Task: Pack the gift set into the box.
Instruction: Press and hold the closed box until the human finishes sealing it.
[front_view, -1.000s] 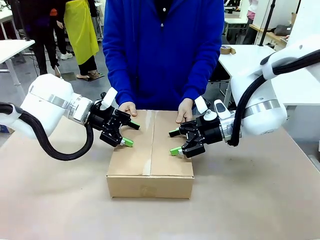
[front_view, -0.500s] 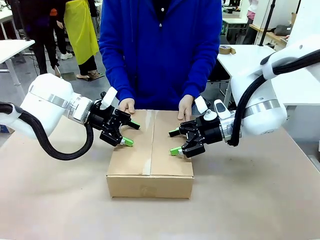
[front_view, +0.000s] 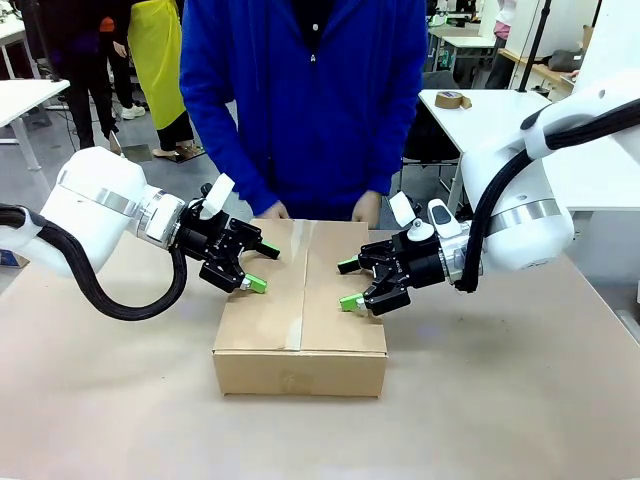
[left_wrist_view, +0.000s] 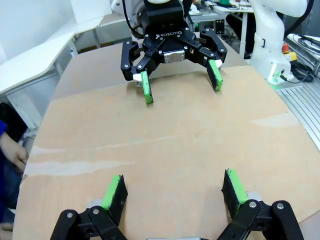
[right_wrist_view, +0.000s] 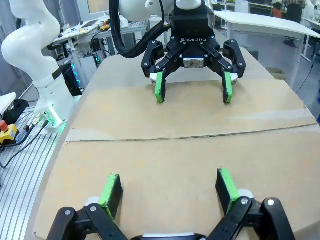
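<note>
The box (front_view: 300, 320) lies in the middle of the table with its top flaps folded shut and a seam running down the middle. The gift set is hidden. My left gripper (front_view: 263, 268) hovers open over the box's left flap. Facing it, my right gripper (front_view: 347, 284) is open over the right flap. Neither holds anything. In the left wrist view my left gripper (left_wrist_view: 174, 187) spreads over the box top (left_wrist_view: 165, 135), with the right gripper (left_wrist_view: 180, 82) opposite. The right wrist view mirrors this: right gripper (right_wrist_view: 167, 187), box top (right_wrist_view: 190, 150), left gripper (right_wrist_view: 192, 90) beyond. The person's hands (front_view: 366, 208) rest at the box's far edge.
Brown paper covers the table (front_view: 500, 400). A person in a blue top stands close at the far side. A roll of tape (front_view: 456, 99) sits on a white table at back right. Another white table (front_view: 25, 95) stands at far left.
The person's hands have slid back off the box top to its far edge, and the body has shifted left. Both grippers stay where they were, open.
</note>
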